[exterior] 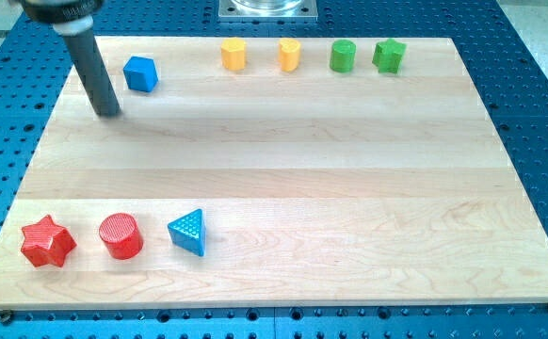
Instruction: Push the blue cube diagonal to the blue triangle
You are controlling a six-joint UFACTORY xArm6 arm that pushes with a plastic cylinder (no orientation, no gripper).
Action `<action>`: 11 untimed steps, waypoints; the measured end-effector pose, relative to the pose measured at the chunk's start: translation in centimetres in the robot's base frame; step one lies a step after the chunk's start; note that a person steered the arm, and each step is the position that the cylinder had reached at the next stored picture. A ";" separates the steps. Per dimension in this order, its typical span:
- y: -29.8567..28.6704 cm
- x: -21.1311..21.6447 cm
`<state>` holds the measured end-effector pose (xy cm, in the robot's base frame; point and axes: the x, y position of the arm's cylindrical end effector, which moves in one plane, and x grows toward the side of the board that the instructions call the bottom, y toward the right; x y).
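Note:
The blue cube (140, 73) sits near the view's top left of the wooden board (283, 160). The blue triangle (188, 233) lies near the view's bottom left, far below the cube. My dark rod comes down from the top left corner, and my tip (109, 111) rests on the board just left of and slightly below the blue cube, apart from it by a small gap.
A red star (47, 242) and a red cylinder (120, 235) lie left of the blue triangle. Along the top edge stand two yellow blocks (233, 54) (290, 55), a green cylinder (343, 56) and a green star-like block (389, 56).

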<state>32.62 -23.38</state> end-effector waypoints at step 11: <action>3.4 13.3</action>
